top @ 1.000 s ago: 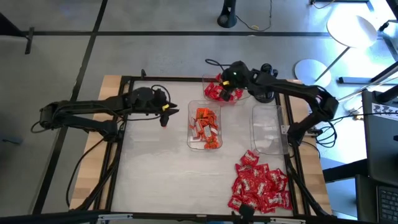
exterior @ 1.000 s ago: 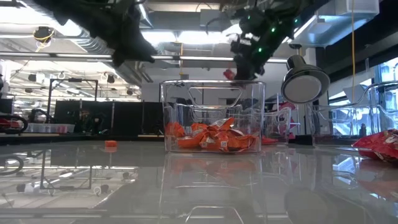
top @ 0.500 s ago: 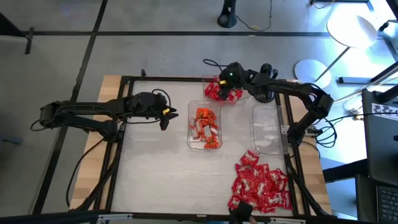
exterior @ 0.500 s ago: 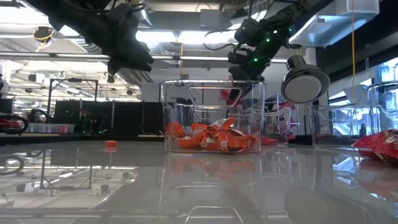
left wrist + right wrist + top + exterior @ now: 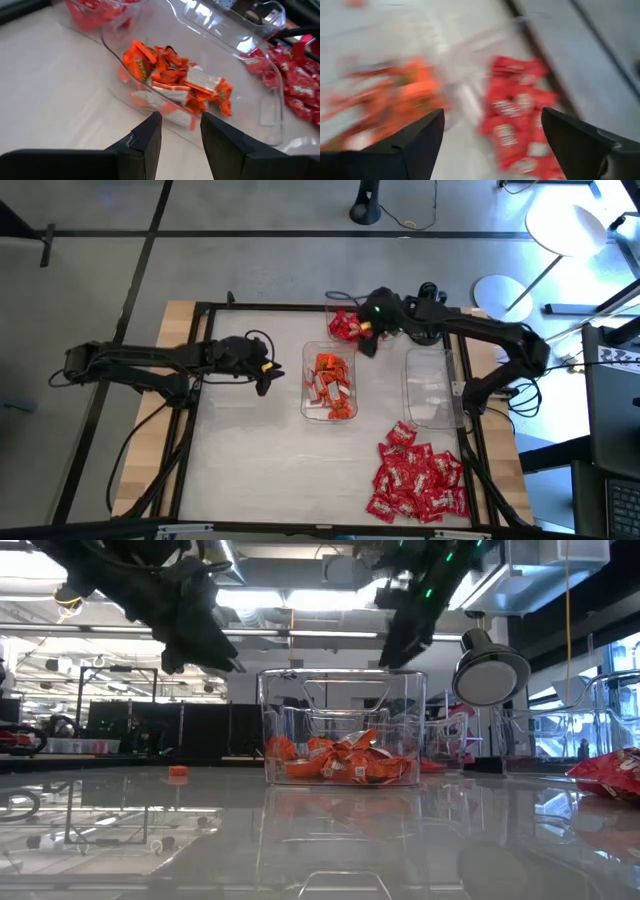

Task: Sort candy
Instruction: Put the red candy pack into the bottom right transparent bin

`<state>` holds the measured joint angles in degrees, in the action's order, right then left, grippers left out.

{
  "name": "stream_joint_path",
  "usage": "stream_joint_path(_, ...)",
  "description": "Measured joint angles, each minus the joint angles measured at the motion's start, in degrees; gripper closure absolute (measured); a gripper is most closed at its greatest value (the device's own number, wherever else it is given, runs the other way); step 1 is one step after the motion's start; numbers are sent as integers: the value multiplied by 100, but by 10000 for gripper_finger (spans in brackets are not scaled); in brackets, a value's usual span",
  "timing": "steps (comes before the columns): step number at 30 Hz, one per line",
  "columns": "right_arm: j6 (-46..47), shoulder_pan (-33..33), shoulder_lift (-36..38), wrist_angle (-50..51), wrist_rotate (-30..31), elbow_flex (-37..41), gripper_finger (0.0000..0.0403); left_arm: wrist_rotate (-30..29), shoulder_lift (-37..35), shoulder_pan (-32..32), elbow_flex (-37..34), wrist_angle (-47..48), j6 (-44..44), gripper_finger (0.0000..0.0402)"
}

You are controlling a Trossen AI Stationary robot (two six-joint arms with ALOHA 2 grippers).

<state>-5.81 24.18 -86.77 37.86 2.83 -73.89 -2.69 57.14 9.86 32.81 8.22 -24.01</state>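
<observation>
Orange candy (image 5: 330, 385) fills the middle clear tray (image 5: 125, 70). Red candy (image 5: 347, 327) with white marks lies in the far tray (image 5: 470, 55). A pile of red candy with white marks (image 5: 418, 480) rests on the table at the near right. My left gripper (image 5: 265, 375) hovers left of the middle tray, open, with nothing between its fingers (image 5: 181, 120). My right gripper (image 5: 368, 340) hangs open and holds nothing beside the far tray, above the table (image 5: 492, 130).
An empty clear tray (image 5: 432, 388) stands right of the middle one. A small orange piece (image 5: 178, 771) lies on the table in the low view. Black frame bars (image 5: 190, 410) run along the table's sides. Bare table top lies at the near left.
My right gripper has opened above the far tray, and a red candy has dropped from it into that tray. It has then swung toward the near edge, beside the tray. My left gripper has drifted slightly toward the near edge.
</observation>
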Motion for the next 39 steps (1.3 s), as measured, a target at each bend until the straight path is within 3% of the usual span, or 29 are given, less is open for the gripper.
stream_joint_path(5,623,-795,501,1141,-526,0,71,-183,0,-387,-294,-473,-521,274)
stream_joint_path(10,1482,-1980,615,2042,-651,138,71,-474,0,-821,-490,-741,-877,274)
stream_joint_path(16,2381,-3375,609,2219,-668,682,71,-905,0,-1271,-524,-766,-1095,274)
stream_joint_path(22,3089,-4444,609,1440,-638,1339,71,-1156,0,-1555,-524,-779,-1220,274)
stream_joint_path(29,3414,-5218,603,162,-321,2113,74,-1366,0,-1654,-524,-781,-1308,274)
stream_joint_path(39,3873,-5470,600,-1382,-93,3168,155,-1455,0,-1654,-524,-779,-1365,274)
